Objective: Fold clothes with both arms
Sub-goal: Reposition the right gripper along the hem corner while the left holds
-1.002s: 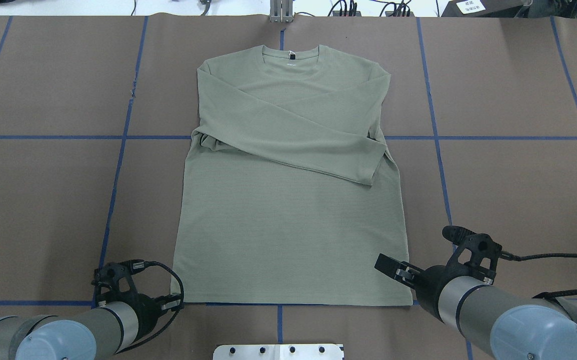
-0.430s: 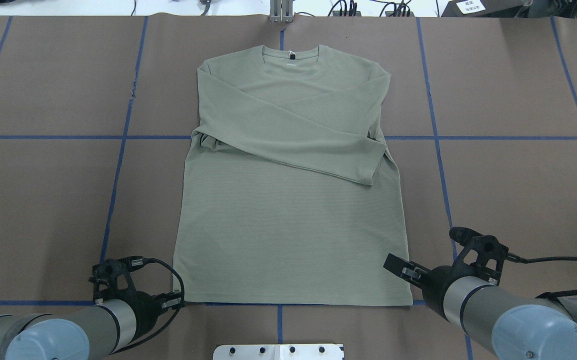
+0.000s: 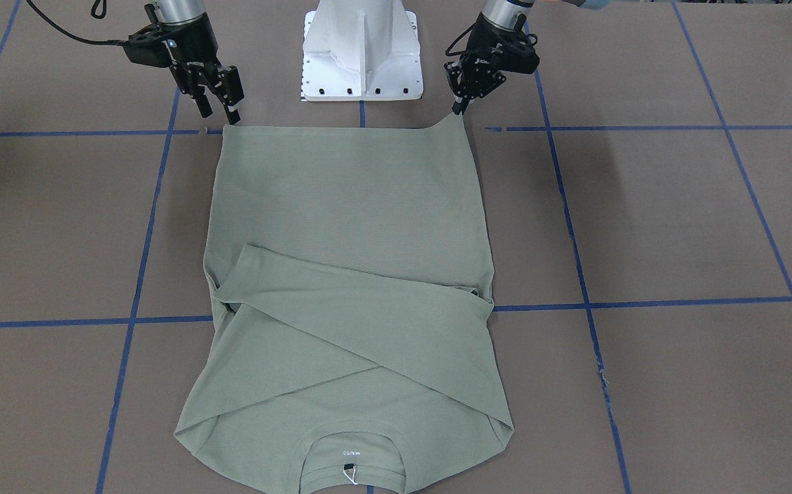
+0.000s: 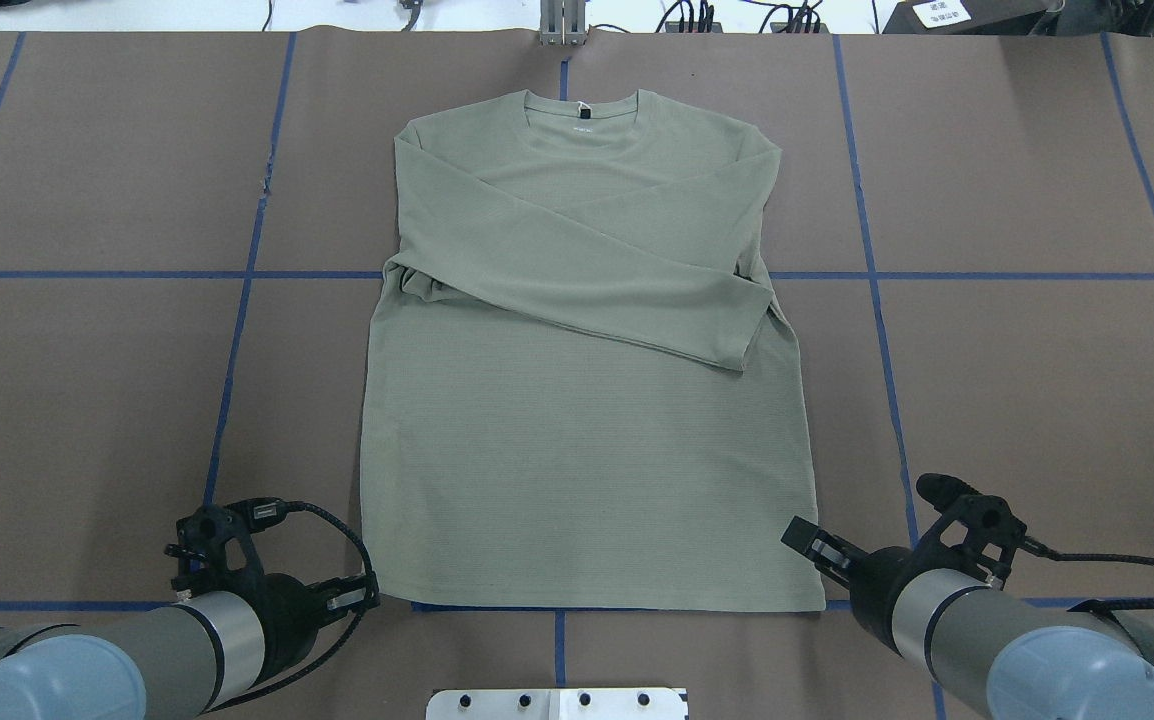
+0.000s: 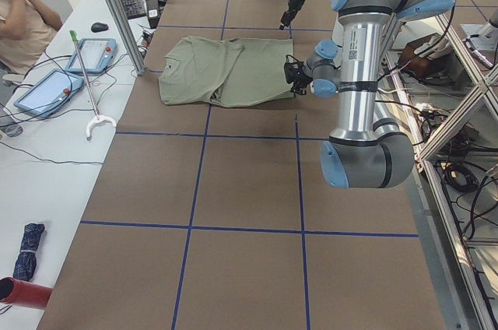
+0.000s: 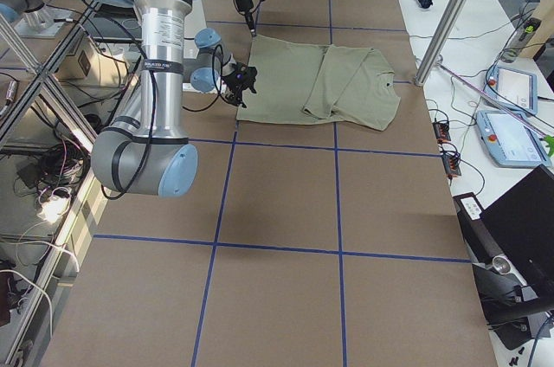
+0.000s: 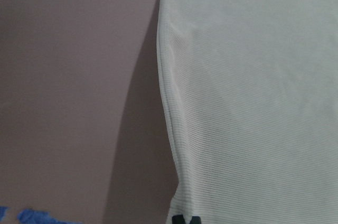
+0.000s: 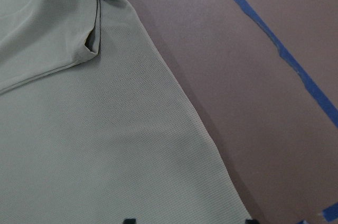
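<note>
Looks like the hem-grab step: your left gripper (image 3: pixel 462 106) pinches one hem corner of the sage-green shirt (image 4: pixel 587 470), right gripper (image 3: pixel 219 115) sits wide over the other, so close it, then lift both together.

Your right pincer (image 3: pixel 220 115) is sliding to the right and nearer the robot, with its jaws apart. It is closing in on the near right hem corner (image 4: pixel 817 600) of the shirt (image 4: pixel 587 450). Your left pincer (image 4: pixel 367 594) is edging to the right at the near left hem corner (image 3: pixel 460 122), with its jaws together on the cloth. That corner is being drawn in to the right and is rising off the counter (image 4: pixel 87 400) into a small peak at the fingertips.
</note>
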Motion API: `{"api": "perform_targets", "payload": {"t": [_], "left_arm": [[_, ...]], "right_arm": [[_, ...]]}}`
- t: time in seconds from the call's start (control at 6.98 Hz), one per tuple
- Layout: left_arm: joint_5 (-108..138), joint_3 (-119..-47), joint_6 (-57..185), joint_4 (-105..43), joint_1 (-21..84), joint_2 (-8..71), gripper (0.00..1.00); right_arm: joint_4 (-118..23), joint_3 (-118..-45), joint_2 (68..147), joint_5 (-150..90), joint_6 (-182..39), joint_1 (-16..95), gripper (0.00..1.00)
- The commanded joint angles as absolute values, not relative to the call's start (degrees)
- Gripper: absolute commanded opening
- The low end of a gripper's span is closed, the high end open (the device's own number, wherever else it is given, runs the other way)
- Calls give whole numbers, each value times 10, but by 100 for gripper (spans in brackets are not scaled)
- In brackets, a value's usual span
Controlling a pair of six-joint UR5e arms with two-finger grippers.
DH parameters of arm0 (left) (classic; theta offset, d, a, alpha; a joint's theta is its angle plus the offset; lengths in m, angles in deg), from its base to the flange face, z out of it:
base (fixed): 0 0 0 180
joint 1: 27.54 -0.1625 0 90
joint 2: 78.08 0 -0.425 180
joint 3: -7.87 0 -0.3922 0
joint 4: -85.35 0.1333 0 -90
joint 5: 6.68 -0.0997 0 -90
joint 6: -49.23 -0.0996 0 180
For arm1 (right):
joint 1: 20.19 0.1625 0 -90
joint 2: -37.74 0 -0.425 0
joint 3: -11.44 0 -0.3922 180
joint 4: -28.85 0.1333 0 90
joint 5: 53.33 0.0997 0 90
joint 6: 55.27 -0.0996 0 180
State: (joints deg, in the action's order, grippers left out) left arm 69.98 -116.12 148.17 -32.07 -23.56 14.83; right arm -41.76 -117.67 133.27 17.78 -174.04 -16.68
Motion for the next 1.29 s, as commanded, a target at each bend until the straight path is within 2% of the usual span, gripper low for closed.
{"api": "perform_targets", "payload": {"t": [0.0,1.15], "left_arm": [[696,-1169,1482,-322,-234,151,0],[689,-1175,1481,-321,-234,148,0]], "right_arm": [[-369,-1143,1349,141,-1786,-197,70],[-372,-1100,1342,105,-1810,-236,67]]}}
